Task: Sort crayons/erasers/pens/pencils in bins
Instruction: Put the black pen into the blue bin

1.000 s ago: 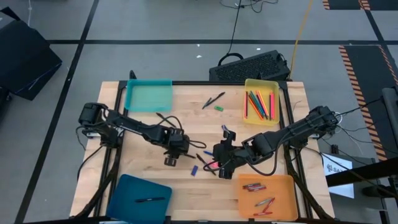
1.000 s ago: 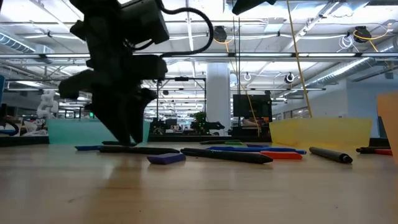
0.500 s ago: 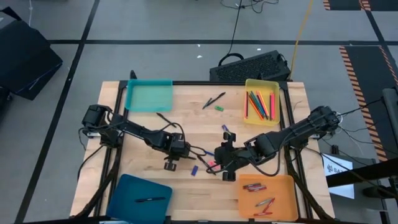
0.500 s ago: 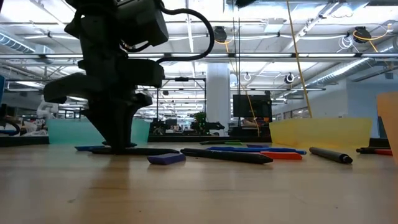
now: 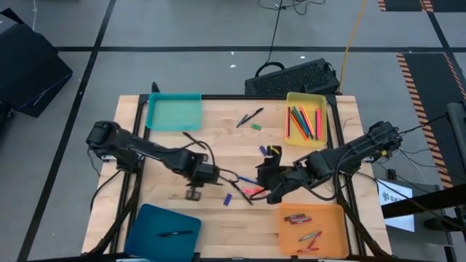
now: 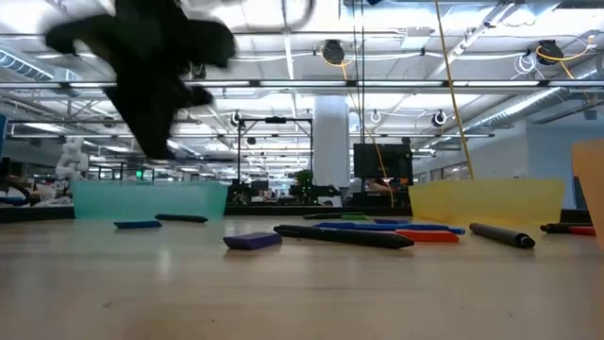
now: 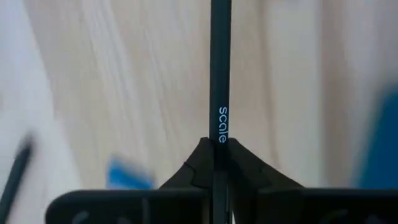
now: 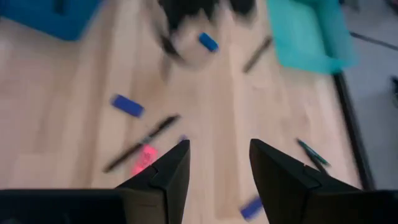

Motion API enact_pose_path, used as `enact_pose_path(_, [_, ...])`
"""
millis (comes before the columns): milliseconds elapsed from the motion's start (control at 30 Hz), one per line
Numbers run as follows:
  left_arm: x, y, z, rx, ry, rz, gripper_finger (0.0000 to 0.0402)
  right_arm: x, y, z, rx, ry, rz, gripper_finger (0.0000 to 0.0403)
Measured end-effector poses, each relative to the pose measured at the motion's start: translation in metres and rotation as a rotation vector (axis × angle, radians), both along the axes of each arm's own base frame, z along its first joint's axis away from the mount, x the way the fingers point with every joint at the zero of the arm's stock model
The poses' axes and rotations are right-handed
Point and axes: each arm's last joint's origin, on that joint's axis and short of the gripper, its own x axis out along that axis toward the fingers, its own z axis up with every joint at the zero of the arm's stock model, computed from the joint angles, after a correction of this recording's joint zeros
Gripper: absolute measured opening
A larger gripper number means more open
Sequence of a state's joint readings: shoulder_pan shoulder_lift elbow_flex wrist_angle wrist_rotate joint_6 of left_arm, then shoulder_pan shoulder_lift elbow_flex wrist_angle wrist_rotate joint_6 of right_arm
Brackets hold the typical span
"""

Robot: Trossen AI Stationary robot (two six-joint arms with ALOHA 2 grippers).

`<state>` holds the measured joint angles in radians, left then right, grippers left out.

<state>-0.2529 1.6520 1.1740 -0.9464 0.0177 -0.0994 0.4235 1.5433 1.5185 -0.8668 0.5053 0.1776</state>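
Black pen (image 7: 219,93) pinched in left gripper (image 7: 219,163), lifted mid-table; next carry to dark blue bin (image 5: 164,231) (near-left corner). Right gripper (image 8: 217,163) spread, empty.

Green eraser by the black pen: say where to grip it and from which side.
Come straight down from above and pinch the green eraser across its short width, at mid-length. It lies flat, a low block, apart from the black pen beside it. The open right gripper is free.
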Motion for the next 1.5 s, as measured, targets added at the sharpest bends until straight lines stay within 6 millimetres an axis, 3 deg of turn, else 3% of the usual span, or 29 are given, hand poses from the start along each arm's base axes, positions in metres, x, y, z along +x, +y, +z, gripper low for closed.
enact_pose_path(167, [-0.024, -0.046, 0.074, -0.077, -0.009, -0.064, 0.0020, -0.005, -0.002, -0.005, -0.039, 0.072, -0.002, 0.0157])
enact_pose_path(233, [-0.042, -0.065, 0.095, -0.107, -0.009, -0.072, 0.0021, -0.001, 0.002, -0.009, 0.010, 0.062, 0.028, 0.0157])
enact_pose_path(433, [-0.100, -0.123, 0.111, -0.167, 0.007, -0.024, 0.0020, 0.042, 0.027, -0.048, 0.106, -0.005, 0.026, 0.0157])
enact_pose_path(600, [-0.146, -0.165, 0.083, -0.191, 0.054, -0.038, 0.0028, 0.070, 0.044, -0.097, 0.242, 0.047, -0.100, 0.0157])
enact_pose_path(733, [-0.162, -0.175, 0.048, -0.187, 0.061, -0.020, 0.0027, 0.079, 0.049, -0.130, 0.205, 0.093, -0.177, 0.0157])
enact_pose_path(900, [-0.158, -0.163, 0.010, -0.134, 0.062, 0.001, 0.0029, 0.088, 0.042, -0.156, 0.131, 0.098, -0.268, 0.0157])
enact_pose_path(1233, [-0.145, -0.156, -0.026, -0.172, 0.049, -0.035, 0.0038, 0.110, 0.008, -0.203, 0.229, 0.177, -0.423, 0.0153])
enact_pose_path(1333, [-0.143, -0.153, -0.032, -0.160, 0.080, -0.020, 0.0074, 0.113, 0.005, -0.204, 0.326, 0.206, -0.440, 0.0139])
enact_pose_path(1500, [-0.139, -0.152, -0.028, -0.205, 0.146, 0.026, 0.0175, 0.109, 0.004, -0.208, 0.365, 0.217, -0.472, 0.0094])
